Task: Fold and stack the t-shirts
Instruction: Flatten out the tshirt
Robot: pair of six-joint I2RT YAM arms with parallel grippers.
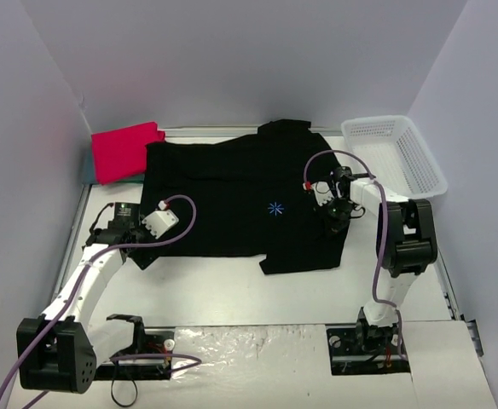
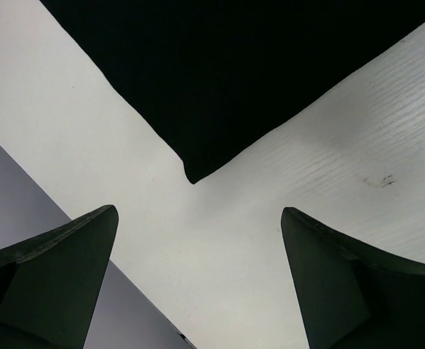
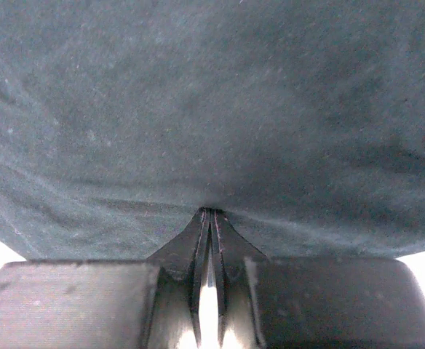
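**Fingertips pinched on black cloth, folding barely begun**

Fingertips of my right gripper (image 3: pixel 211 214) are pressed together on a pucker of the black t-shirt (image 1: pixel 232 192), at its right-hand edge (that wrist view shows little besides cloth). My left gripper (image 2: pixel 198 211) is spread wide and holds nothing. It sits low over the table (image 1: pixel 223 294), and the shirt's near-left corner lies just beyond the tips, between them but untouched.

On progress, I judge two shirts done. The red-pink t-shirt (image 1: pixel 125 151) lies as a compact folded slab touching the black shirt's far-left corner. A sliver of teal shows under its outer edge, probably the teal-blue t-shirt (image 1: pixel 87 173). The black shirt itself is opened out across the table, a small blue mark near its middle, and it is nowhere near a stackable packet. By my reckoning it has to be folded down and then set on the pile at its far-left corner.

Beside the black shirt's far-right corner, just apart from it, stands the white mesh basket (image 1: pixel 402 153).
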